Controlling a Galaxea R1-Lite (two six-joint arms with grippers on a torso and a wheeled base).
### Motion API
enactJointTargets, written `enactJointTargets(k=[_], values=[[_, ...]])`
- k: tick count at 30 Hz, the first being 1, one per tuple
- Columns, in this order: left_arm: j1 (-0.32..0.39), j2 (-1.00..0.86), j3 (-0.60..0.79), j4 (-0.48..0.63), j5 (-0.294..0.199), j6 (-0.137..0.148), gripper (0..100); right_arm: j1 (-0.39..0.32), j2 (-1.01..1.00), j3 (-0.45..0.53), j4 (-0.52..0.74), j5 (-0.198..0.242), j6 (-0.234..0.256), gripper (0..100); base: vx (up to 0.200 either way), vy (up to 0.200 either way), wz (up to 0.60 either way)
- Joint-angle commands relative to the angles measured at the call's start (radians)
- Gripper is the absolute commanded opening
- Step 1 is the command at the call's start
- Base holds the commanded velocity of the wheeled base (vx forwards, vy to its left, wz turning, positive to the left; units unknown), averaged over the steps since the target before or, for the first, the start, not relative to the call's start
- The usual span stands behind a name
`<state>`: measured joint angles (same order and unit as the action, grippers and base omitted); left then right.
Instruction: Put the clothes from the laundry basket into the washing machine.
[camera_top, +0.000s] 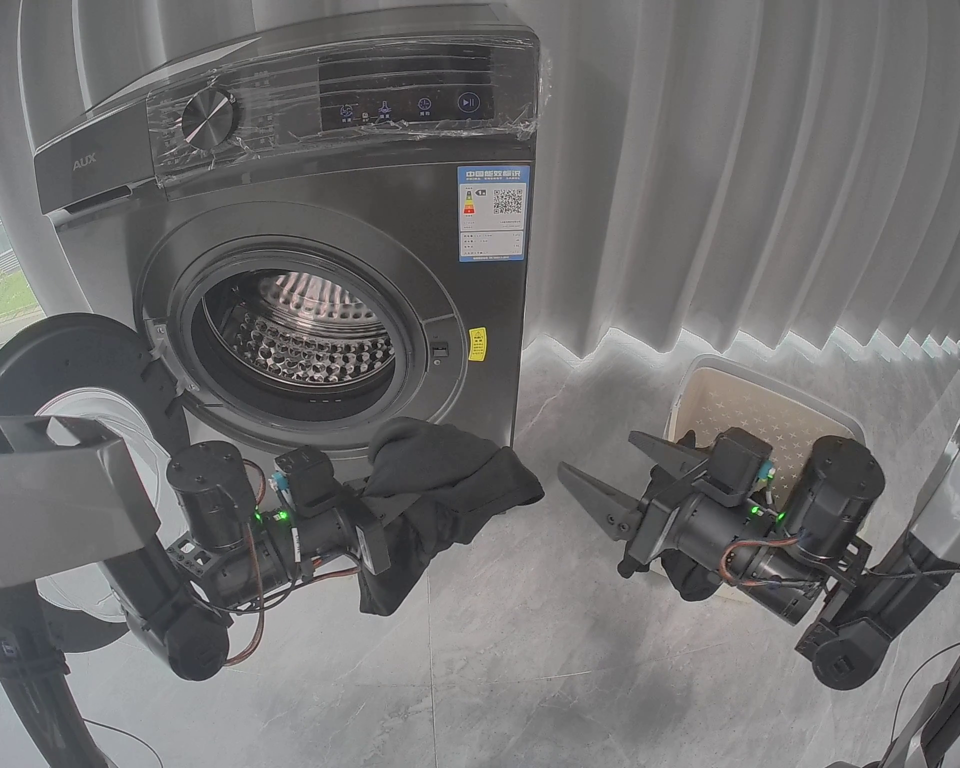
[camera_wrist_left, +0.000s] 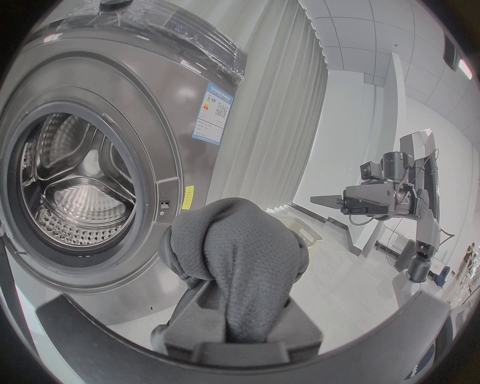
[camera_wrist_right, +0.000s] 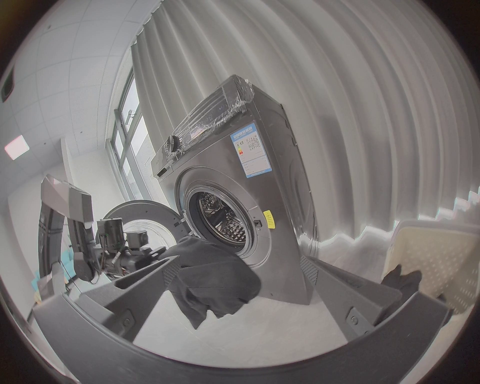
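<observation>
The task is at an early stage, by my reading. The washer (camera_top: 300, 200) has its door (camera_top: 70, 370) swung open beside the left gripper (camera_wrist_left: 243, 320), and what shows of the drum (camera_top: 310, 340) holds no clothes. The left gripper is clamped on a dark garment (camera_top: 450, 480), which bunches over its fingers and hangs below them. The drum mouth lies just ahead of this gripper and somewhat above it, so the garment is at the washer's front, not yet inside. What is left is to lift it through the opening, let go, then fetch the rest.

The right gripper (camera_top: 597, 452) has its fingers spread wide and holds nothing. The basket (camera_top: 760, 385) sits close behind and beneath it, with a second dark garment (camera_wrist_right: 406, 281) hanging at the basket's near edge.

Count: one washer, one basket, two grippers, and two garments, one held and one at the basket. Whether more lies deeper in the basket, I cannot tell.
</observation>
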<state>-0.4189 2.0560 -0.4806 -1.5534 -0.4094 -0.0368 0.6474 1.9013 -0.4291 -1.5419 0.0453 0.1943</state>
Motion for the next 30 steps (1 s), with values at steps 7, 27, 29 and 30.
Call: enactJointTargets(k=[7,27,29,30], values=[[0.003,-0.243,0.211,0.001,0.31,-0.014,0,-0.029,-0.077,0.069,0.0,0.007,-0.075,100,0.0,0.0,0.0],[0.026,-0.168,0.211,-0.001,0.362,-0.037,0,-0.04,-0.096,0.069,-0.006,0.019,-0.072,100,0.0,0.0,0.0],[0.023,-0.16,0.212,-0.001,0.362,-0.035,0,-0.04,-0.094,0.072,-0.006,0.019,-0.07,100,0.0,0.0,0.0],[0.02,-0.158,0.215,-0.001,0.362,-0.035,0,-0.042,-0.093,0.07,-0.006,0.019,-0.07,100,0.0,0.0,0.0]])
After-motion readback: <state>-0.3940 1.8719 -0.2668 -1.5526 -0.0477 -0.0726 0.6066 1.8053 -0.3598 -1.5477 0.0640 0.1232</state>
